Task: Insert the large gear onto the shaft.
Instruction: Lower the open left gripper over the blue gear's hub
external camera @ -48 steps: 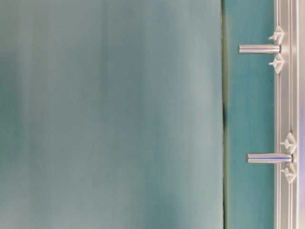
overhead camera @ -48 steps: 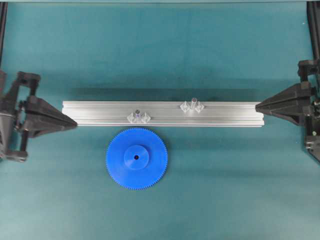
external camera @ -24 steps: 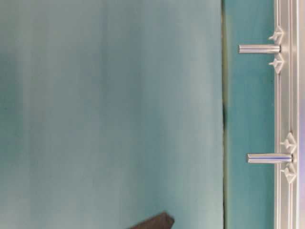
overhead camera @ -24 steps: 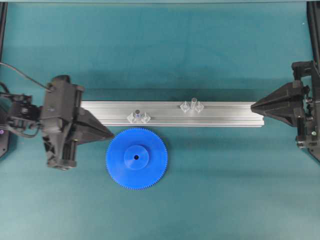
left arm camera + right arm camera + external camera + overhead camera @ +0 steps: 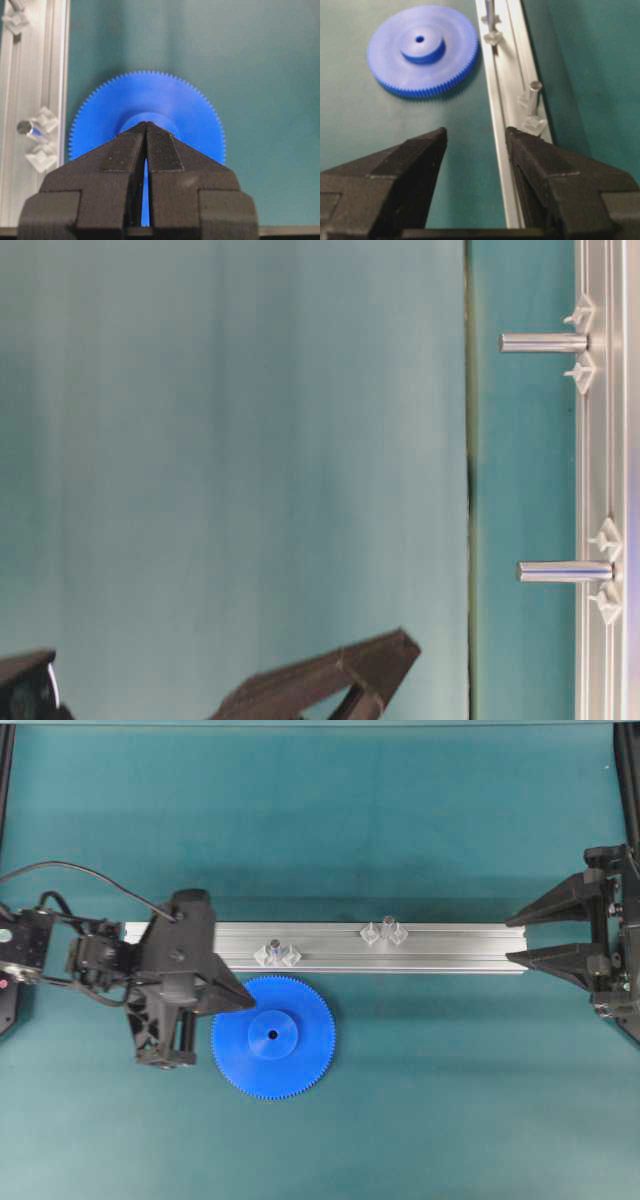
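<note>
The large gear, a bright-blue toothed disc with a raised hub, lies flat on the mat just in front of the aluminium rail. The shaft is the grey pin on a clear winged base on the rail, right of centre; the right wrist view has the shaft close ahead. My left gripper is shut with nothing in it, its tip over the gear's upper-left rim. In the left wrist view the left gripper points at the gear hub. My right gripper stands open at the rail's right end.
A second clear-based pin with a dark bluish tip stands on the rail just above the gear, close to my left gripper. Teal mat surrounds everything. In the table-level view my left gripper's fingertip comes in from the bottom.
My left arm has swung in from the left edge to the gear's left rim, staying shut. My right gripper has opened wide at the rail's right end. The gear has not moved.
</note>
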